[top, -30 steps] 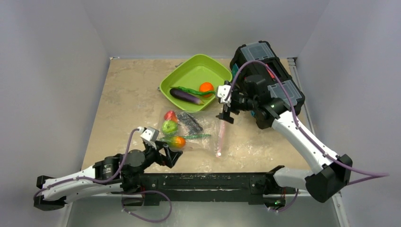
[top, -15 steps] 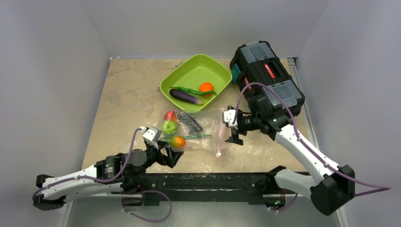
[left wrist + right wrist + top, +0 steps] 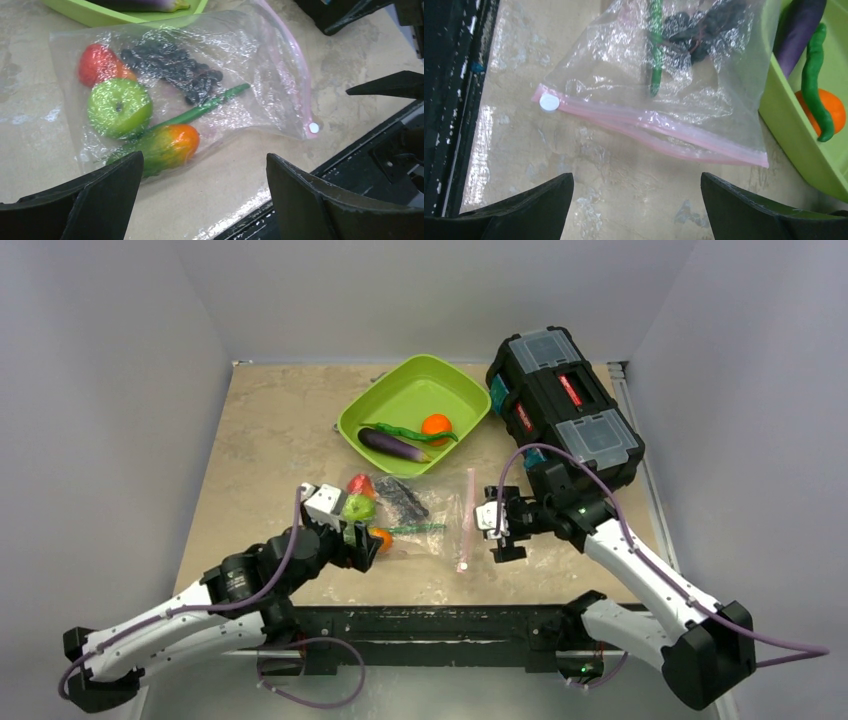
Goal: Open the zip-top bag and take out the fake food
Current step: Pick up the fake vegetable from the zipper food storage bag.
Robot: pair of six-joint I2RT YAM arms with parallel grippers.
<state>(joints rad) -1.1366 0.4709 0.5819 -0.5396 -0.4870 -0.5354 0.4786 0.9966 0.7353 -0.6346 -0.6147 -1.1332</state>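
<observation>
Wide and empty, your left fingers advanced over the fake food. Your right fingers, equally wide, dropped beside the zip-top bag and its pink strip; opening it looked next.

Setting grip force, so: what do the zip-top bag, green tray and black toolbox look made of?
Zip-top bag: thin clear plastic film, glossy; it crinkles and glints. Green tray: probably rigid plastic, smooth satin finish; evenly moulded rounded rim. Black toolbox: likely hard plastic, matte, with translucent lid panels.

Three camera views.
Overhead looks down from the bench's near side; both wrist cameras face it closely, sharing the bag.
</observation>
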